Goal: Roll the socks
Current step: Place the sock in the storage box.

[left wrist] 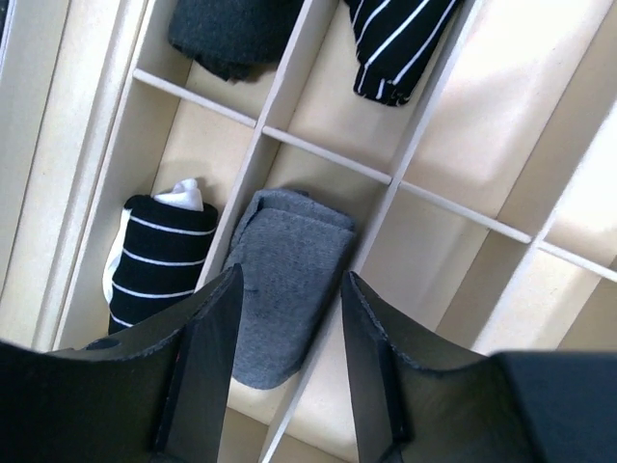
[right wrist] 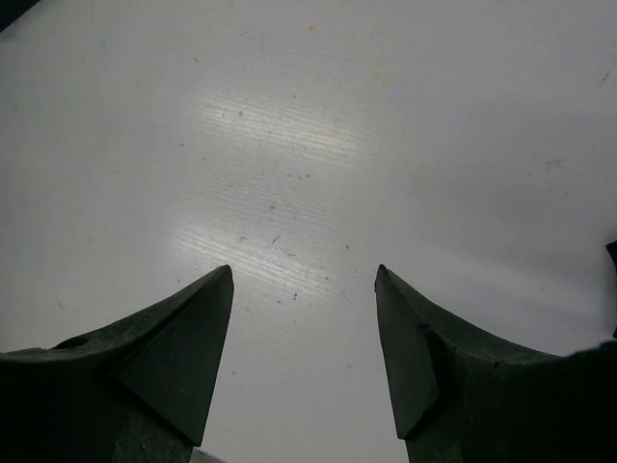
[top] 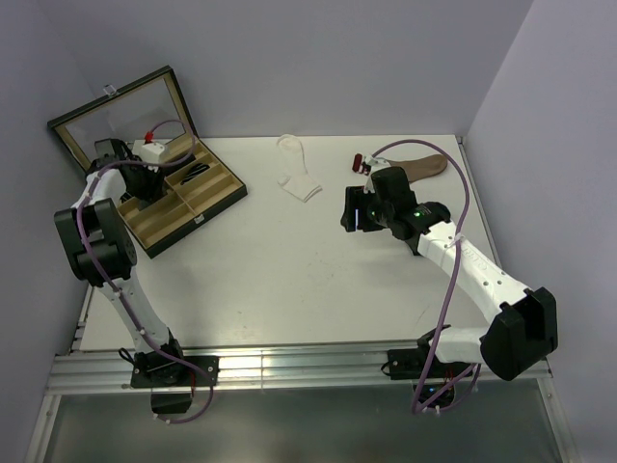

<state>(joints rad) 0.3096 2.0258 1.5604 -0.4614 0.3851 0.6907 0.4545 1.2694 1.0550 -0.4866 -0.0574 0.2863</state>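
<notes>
Left gripper [left wrist: 289, 275] hangs with its jaws parted and nothing clamped between them, over the open divided box [top: 159, 234] on the table [top: 289, 289], while the right gripper [right wrist: 304, 272], well to the right of the box, stands wide over the tabletop with nothing held. Inside the box, a grey sock roll [left wrist: 289, 246] lies in the compartment straight below the left gripper, a black white-striped roll [left wrist: 159, 260] lies in the cell beside it, and a dark grey roll [left wrist: 227, 34] and a striped sock [left wrist: 400, 43] lie in the cells beyond. Outside the box, to its right, a flat white sock [top: 297, 176] lies near and a flat brownish-grey sock [top: 424, 166] lies farther off.
</notes>
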